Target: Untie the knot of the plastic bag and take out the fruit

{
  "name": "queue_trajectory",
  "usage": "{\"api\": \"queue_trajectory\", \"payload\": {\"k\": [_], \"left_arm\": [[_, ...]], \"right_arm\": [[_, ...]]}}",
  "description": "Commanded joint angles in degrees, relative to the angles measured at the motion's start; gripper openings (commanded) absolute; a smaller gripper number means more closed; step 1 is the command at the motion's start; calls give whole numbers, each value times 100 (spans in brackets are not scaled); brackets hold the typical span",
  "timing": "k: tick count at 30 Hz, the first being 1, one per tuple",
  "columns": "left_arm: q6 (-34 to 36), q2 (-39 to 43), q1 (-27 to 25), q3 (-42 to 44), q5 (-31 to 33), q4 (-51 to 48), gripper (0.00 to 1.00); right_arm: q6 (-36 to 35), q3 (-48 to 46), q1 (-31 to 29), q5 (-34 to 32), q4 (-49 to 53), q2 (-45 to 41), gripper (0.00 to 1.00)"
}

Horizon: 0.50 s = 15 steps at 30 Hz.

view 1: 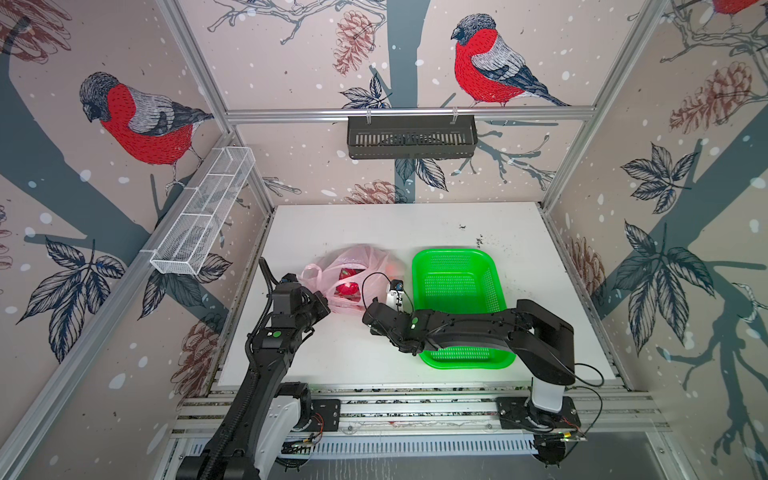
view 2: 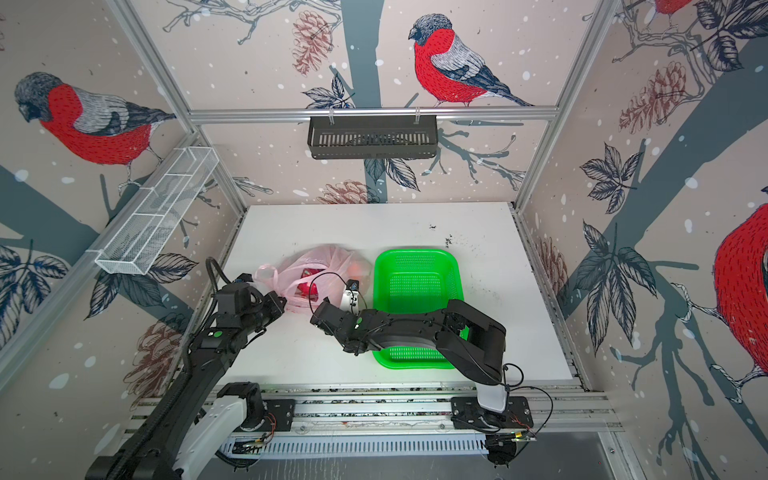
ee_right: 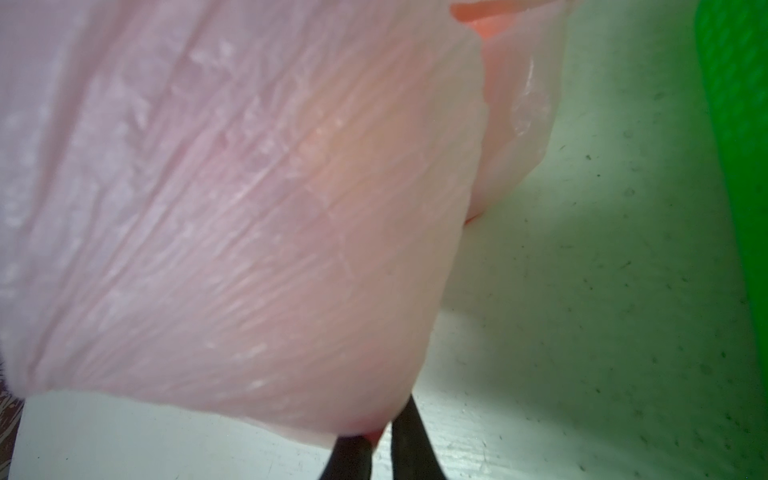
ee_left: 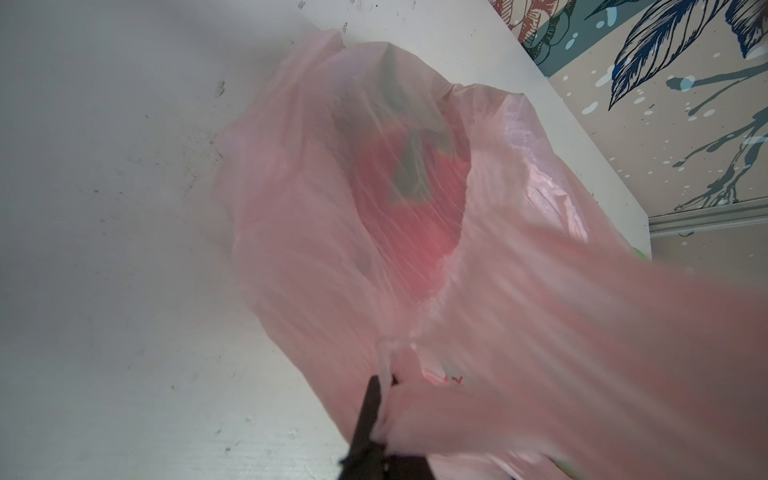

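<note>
We see a big white table (view 1: pixel 374 232) that fills the lower middle of both top views. On it, a little right of the middle, sits a bright green basket (view 1: pixel 455 252) full of tiny holes. The right arm reaches across the basket's near end. Just left of the basket, close to the middle of the frame, lies the plastic bag (view 1: pixel 353 259). It is thin, pale pink and see-through, and a slim strip of table shows between it and the basket. The fruit (view 1: pixel 348 286) is inside the bag, where a red piece with green bits shows through the plastic. A small orange lump (ee_right: pixel 486 18) shows at the bag's edge in the right wrist view. The left gripper (view 1: pixel 325 306) is at the lower left edge of the bag. It is closed tight and pinches a bunch of the pink plastic. The right gripper (ee_right: pixel 382 434) is at the lower right edge of the bag. Its two dark fingers (ee_right: pixel 411 444) stand close together with a bit of the bag's edge in the thin gap. We cannot tell if they squeeze it. One loop handle (view 1: pixel 311 274) curls out on the bag's left side.
</note>
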<state>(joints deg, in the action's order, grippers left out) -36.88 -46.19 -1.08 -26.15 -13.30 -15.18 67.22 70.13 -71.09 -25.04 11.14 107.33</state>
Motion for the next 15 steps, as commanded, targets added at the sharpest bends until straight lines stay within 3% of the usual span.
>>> {"api": "queue_trajectory", "payload": {"k": [1,8,15], "left_arm": [[-79,55,12,65,238,323,0],[-132,221,12,213,140,484,0],[-205,447,14,286,-5,656,0]], "right_arm": [[-186,117,-27,-164,449,-119,17],[-659,560,-368,-433,1089,-313,31],[-1509,1482,-873,-825,1646,-192,31]]}}
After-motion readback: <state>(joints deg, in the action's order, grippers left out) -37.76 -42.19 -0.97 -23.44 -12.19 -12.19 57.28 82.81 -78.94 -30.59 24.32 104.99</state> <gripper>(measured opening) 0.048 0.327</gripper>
